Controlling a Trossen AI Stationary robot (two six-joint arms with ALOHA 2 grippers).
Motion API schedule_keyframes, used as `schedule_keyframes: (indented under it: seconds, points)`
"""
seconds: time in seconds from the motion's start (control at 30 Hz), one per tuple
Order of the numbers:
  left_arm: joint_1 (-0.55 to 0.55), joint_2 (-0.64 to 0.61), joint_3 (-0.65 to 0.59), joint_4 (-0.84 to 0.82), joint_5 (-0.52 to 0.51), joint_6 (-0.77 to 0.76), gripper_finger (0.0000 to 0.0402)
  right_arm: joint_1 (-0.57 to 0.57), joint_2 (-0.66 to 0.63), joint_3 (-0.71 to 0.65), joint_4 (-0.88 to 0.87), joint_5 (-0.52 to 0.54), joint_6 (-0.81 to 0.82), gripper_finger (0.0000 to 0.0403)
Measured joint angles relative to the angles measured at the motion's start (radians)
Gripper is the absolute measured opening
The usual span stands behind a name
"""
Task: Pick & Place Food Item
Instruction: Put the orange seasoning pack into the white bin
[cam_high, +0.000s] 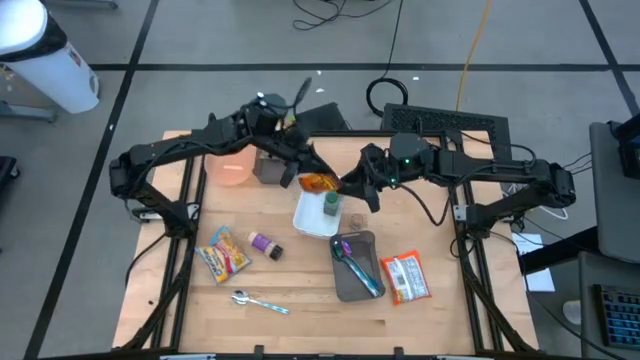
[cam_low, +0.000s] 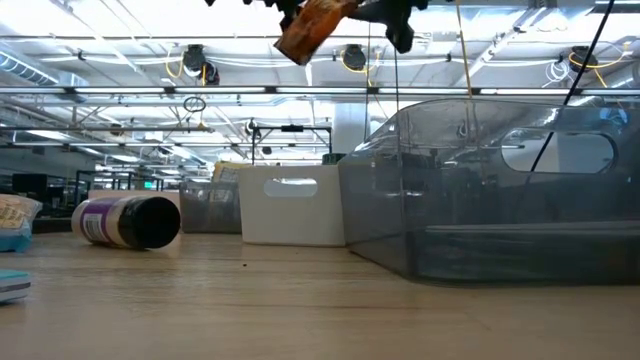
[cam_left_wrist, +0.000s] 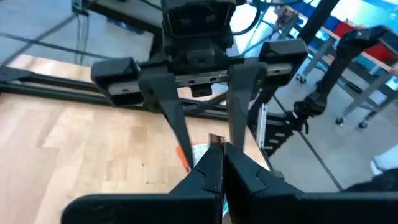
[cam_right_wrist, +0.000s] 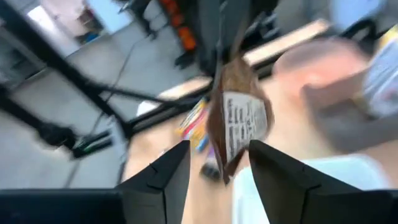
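Left pincer (cam_high: 308, 177) holding snack pouch (cam_high: 318, 183) above tabletop (cam_high: 300, 280), right pincer (cam_high: 352, 186) just beside it, white bin (cam_high: 312, 218) beneath them, grey tray (cam_high: 355, 268) and spoon (cam_high: 258, 301) farther toward the front edge.

Bright overhead lighting; right wrist view motion-blurred.

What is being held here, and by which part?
The left pincer is shut on the top edge of the orange snack packet; the right pincer stands open beside it.
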Motion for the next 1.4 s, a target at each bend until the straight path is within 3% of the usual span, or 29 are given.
schedule_keyframes:
  seconds: [0.1,0.3,0.73,0.93,1.4]
  points:
    - [0.021,-0.026,0.000,-0.006,-0.007,-0.009,0.0002,0.000,-0.007,0.001,0.014,0.072,-0.023,0.0164]
    - [0.036,-0.052,0.000,0.035,-0.041,-0.032,0.0001,0.017,-0.014,-0.032,0.160,0.107,-0.073,0.0161]
    - [0.028,-0.051,0.001,0.213,-0.019,-0.117,0.0001,0.042,-0.013,-0.251,0.724,0.193,-0.077,0.0153]
    - [0.028,-0.051,0.002,0.218,-0.020,-0.123,0.0001,0.044,-0.013,-0.325,0.957,0.220,-0.078,0.0143]
    - [0.028,-0.051,0.002,0.219,-0.021,-0.121,0.0001,0.049,-0.013,-0.341,1.003,0.262,-0.078,0.0089]
